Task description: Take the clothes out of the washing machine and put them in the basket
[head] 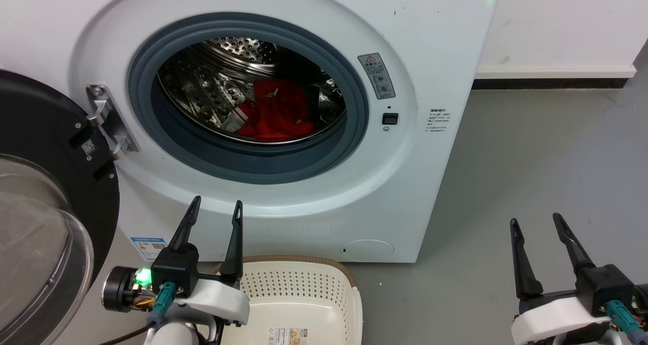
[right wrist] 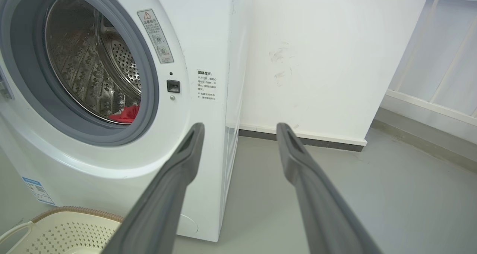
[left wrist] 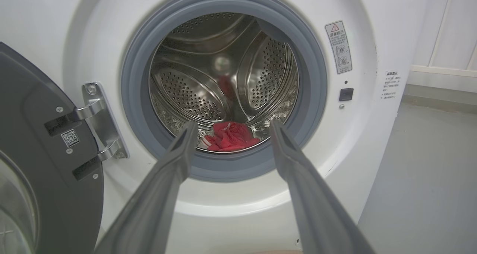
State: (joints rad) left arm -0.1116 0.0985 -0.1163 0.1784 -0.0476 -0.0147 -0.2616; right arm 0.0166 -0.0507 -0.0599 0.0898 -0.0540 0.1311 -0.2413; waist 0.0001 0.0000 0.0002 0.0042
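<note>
The white washing machine (head: 420, 41) stands with its door swung open to the left. Red clothes (head: 277, 111) with a bit of white trim lie at the bottom of the steel drum; they also show as red clothes (left wrist: 231, 136) and red clothes (right wrist: 126, 114). The cream basket (head: 298, 284) with a brown rim sits on the floor in front of the machine, seen too as the basket (right wrist: 63, 231). My left gripper (head: 216, 207) is open, held below the porthole and above the basket's left side. My right gripper (head: 536, 221) is open over the floor to the machine's right.
The open black-framed glass door (head: 45, 223) takes up the left side, hinged at a metal bracket (head: 109, 122). Grey floor (head: 531, 157) stretches to the right of the machine. A white wall with a dark baseboard (head: 552, 83) runs behind.
</note>
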